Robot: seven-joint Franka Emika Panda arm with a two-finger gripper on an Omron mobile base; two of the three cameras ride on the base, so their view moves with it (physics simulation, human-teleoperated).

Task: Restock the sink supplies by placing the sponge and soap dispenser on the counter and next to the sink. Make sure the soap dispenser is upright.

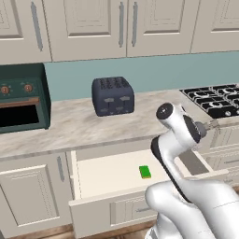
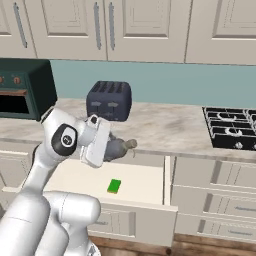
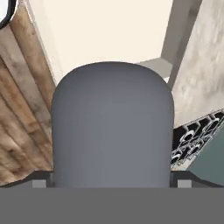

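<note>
The bright-green sponge (image 1: 145, 172) (image 2: 114, 186) lies flat on the pale floor of an open drawer (image 1: 93, 175) (image 2: 150, 186). Above the drawer's right part, my gripper (image 2: 114, 148) (image 3: 111, 183) is shut on the grey-blue soap dispenser (image 2: 119, 148) (image 1: 207, 126) (image 3: 112, 127). The bottle is tipped on its side, its thin nozzle pointing right toward the stovetop. In the hand view its rounded grey body hides most of what lies behind. The sink and its counter are out of view.
A dark toaster (image 1: 113, 95) (image 2: 109, 101) stands on a marbled top with a teal backsplash. A green toaster oven (image 1: 21, 100) sits at the left and a black gas stovetop (image 2: 231, 128) at the right. Wall cabinets hang above.
</note>
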